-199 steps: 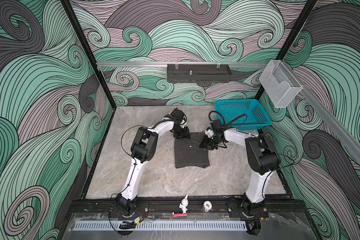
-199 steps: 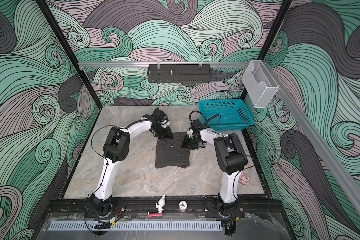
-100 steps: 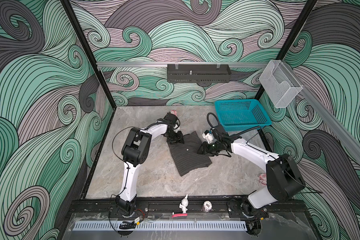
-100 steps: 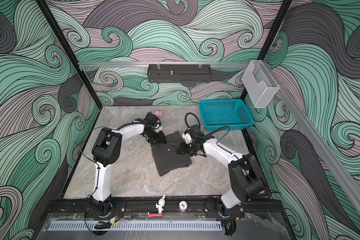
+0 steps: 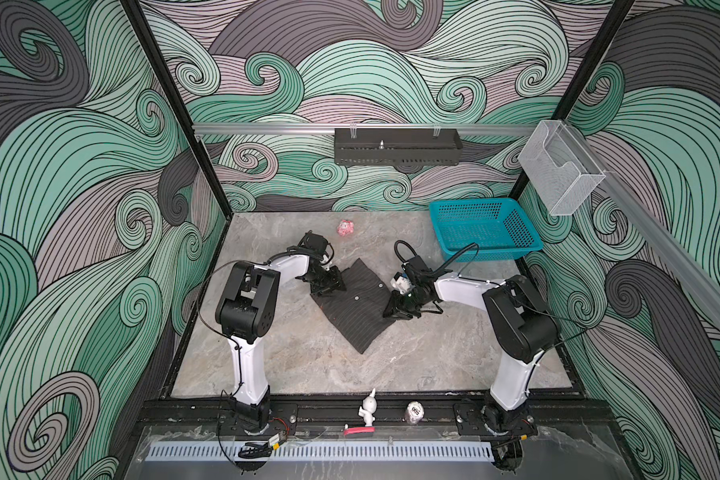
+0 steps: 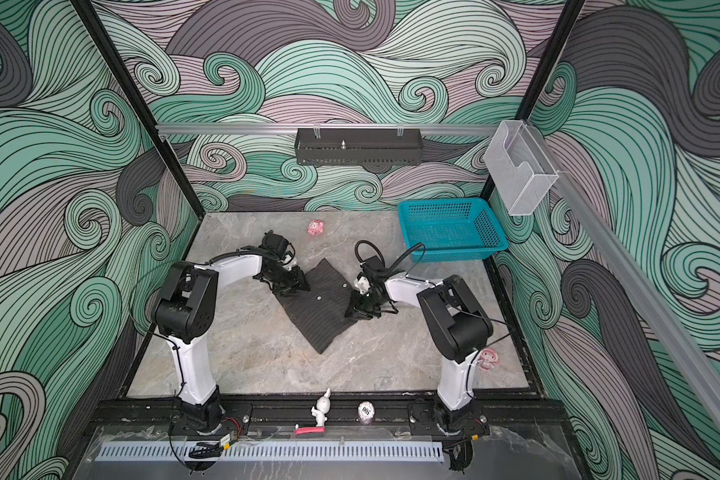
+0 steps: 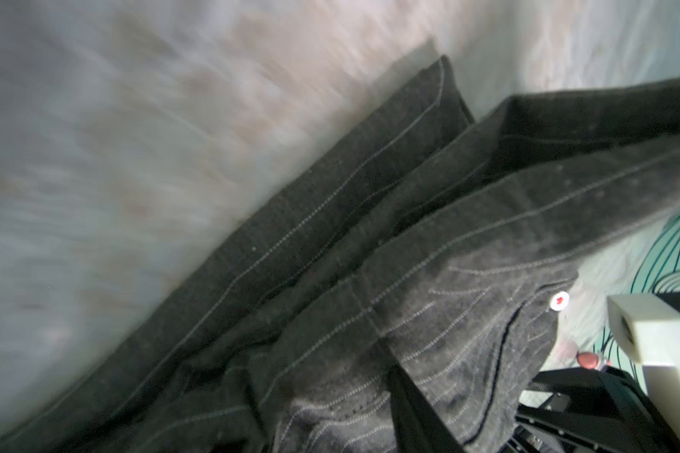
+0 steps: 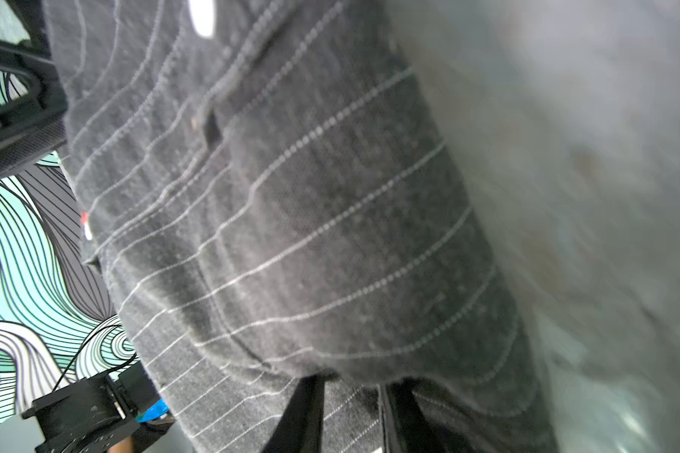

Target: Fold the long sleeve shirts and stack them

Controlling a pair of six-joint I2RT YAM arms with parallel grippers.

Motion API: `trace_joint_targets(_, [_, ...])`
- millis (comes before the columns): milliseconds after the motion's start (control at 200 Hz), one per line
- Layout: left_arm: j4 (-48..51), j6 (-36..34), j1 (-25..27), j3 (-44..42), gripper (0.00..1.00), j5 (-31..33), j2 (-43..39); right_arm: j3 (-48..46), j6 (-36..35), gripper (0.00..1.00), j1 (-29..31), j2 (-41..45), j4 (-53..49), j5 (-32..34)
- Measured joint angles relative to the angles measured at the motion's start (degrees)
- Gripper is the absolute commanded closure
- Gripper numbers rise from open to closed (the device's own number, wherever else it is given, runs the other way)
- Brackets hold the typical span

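Tabletop [image 5: 308, 365] of grey veined marble, enclosed by wave-patterned walls. Teal mesh basket [image 5: 504, 249] stands at the far right corner, well apart from the cloth. The long sleeve shirt [image 5: 360, 307], folded into a dark pinstriped diamond, lies at mid-table in both top views, with one corner pointing toward the front edge. Left gripper [image 5: 327, 286] sits at the shirt's left corner and stands part open at the layered edge; in the left wrist view one dark finger [image 7: 409, 408] lies across the fabric. Right gripper [image 5: 393, 309] meets the right corner, and its fingers [image 8: 305, 415] stand narrow with a bunched fold pinched between them. Two pale buttons [image 5: 356, 298] show on the top layer. Small pink toy [image 5: 345, 227] rests near the back wall.
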State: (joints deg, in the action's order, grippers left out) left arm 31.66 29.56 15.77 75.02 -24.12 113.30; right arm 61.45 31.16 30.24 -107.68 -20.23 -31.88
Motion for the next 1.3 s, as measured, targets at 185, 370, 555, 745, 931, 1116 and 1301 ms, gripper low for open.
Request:
trace_joint_targets(185, [3.23,-1.75,-3.69,5.66,0.49,3.52,2.38,6.84,1.03,0.71,2.93,-4.61,0.33,0.42])
trace_joint_targets(370, [5.79,-4.24,-5.11,7.48,0.43,7.21,0.28,10.49,0.79,0.6,3.34,-4.09,-1.22,2.51])
trace_joint_targets(555, [7.21,-8.46,-3.34,4.79,0.29,12.5,-16.85,6.8,-1.42,0.54,4.04,10.29,-2.62,9.2])
trace_joint_targets(745, [3.5,-14.62,11.8,-1.92,0.01,23.63,-38.86,-13.05,-7.13,0.57,7.58,39.06,12.37,19.71])
trace_joint_targets(931, [3.15,-17.07,27.58,-13.4,0.02,33.68,-40.39,-28.06,-8.7,0.51,5.51,49.48,20.59,23.06])
trace_joint_targets(1116, [7.56,-16.17,38.38,-16.5,0.01,41.94,-28.04,-31.5,-9.99,0.51,5.42,56.54,19.23,24.5])
trace_joint_targets(1301, [11.17,-14.93,42.18,-12.85,0.01,49.75,-16.2,-34.01,-10.14,0.51,5.4,63.84,18.95,25.83])
